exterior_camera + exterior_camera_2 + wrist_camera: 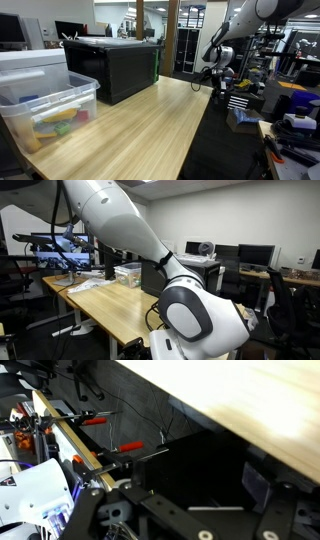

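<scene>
In an exterior view, the gripper (pixel 219 78) hangs just off the far edge of the wooden table (pixel 140 125), which lies at its eight o'clock. A clear bin (pixel 45 108) sits well apart. In an exterior view, the arm (pixel 150 250) hides the fingers. In the wrist view, the fingers (pixel 100 515) stand wide with nothing between them, the table at one o'clock.

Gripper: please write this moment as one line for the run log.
gripper: open, holds nothing | place: at table edge | black box: on table | bin: on table, far from gripper
</scene>
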Controlling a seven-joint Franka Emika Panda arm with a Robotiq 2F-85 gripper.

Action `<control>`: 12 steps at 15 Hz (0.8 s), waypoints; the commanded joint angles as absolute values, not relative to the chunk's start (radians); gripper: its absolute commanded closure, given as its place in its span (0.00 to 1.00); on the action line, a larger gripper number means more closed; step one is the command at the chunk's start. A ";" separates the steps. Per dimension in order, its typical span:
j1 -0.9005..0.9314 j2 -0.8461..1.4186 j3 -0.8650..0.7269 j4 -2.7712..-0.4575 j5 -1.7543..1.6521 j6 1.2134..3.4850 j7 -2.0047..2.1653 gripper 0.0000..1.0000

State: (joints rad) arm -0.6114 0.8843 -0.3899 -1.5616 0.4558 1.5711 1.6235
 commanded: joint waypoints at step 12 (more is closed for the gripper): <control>-0.584 0.871 -0.371 -1.561 0.466 1.617 1.637 0.00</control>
